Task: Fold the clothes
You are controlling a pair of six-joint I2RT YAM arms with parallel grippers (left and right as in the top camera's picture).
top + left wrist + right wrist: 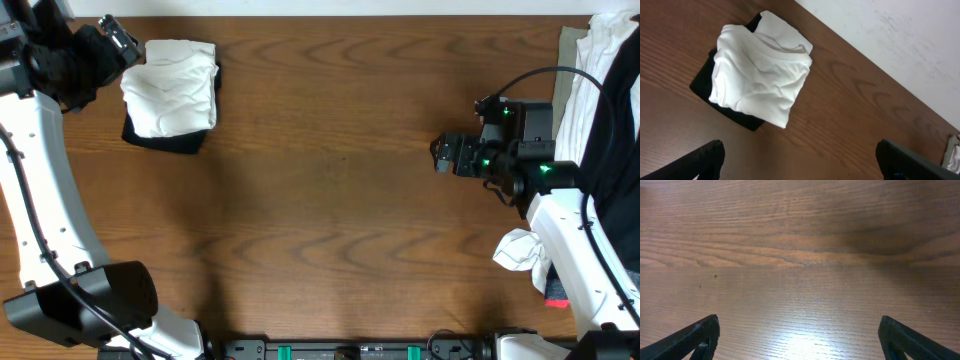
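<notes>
A folded white garment (170, 86) lies on top of a folded black garment (160, 141) at the table's far left. Both show in the left wrist view, the white one (760, 72) over the black one (705, 82). My left gripper (118, 38) is open and empty, raised just left of the stack; its fingertips (800, 160) frame bare wood. My right gripper (443, 155) is open and empty over bare table at the right; its fingers (799, 337) show only wood between them. A heap of white and black clothes (600, 90) lies at the far right edge.
A small crumpled white cloth (520, 250) lies at the right front beside my right arm, with a red object (556, 296) near it. A white wall (900, 35) runs beyond the table's far edge.
</notes>
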